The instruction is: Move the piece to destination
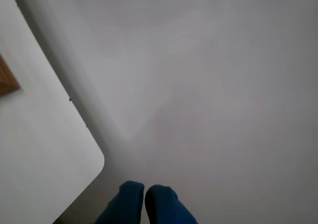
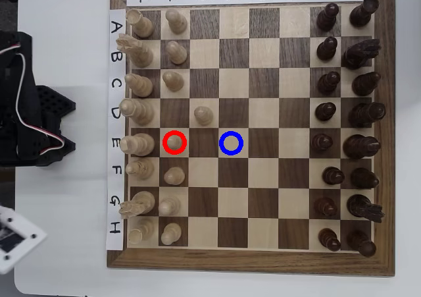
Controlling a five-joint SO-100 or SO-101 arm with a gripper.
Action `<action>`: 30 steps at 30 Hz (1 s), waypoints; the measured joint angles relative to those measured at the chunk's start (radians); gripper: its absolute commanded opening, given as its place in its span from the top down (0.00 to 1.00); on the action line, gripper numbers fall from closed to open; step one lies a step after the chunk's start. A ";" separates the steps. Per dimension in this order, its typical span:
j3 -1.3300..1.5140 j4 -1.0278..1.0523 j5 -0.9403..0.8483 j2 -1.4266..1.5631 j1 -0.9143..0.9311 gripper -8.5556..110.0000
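While far from jaws [image 1: 144, 196], pawn [image 2: 174, 140] red-ringed.

Counts, overhead view: 32 chess pcs on 1 chessboard [image 2: 250, 261].
Pale: 8 pale pawns [image 2: 203, 114] + 8 taller pale back-row pcs [image 2: 139, 81]. Dark: 8 dark pawns [image 2: 327, 81] + 8 dark back-row pcs [image 2: 364, 144]. Drawn rings: 1 red ring [image 2: 166, 142], 1 blue ring [image 2: 231, 134]. Paper label strips [image 2: 117, 112]: 2 (nos. 1-8, ltrs A-H).

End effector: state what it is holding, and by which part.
Nothing is held. In the wrist view the blue end effector has its fingertips together over the blank pale surface beyond the white table's edge, with nothing between them.
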 measured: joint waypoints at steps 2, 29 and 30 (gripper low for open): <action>-0.061 0.002 0.029 -0.034 -0.018 0.93; -0.979 -0.011 0.591 -0.437 -0.474 0.93; -0.997 -0.011 0.606 -0.445 -0.497 0.93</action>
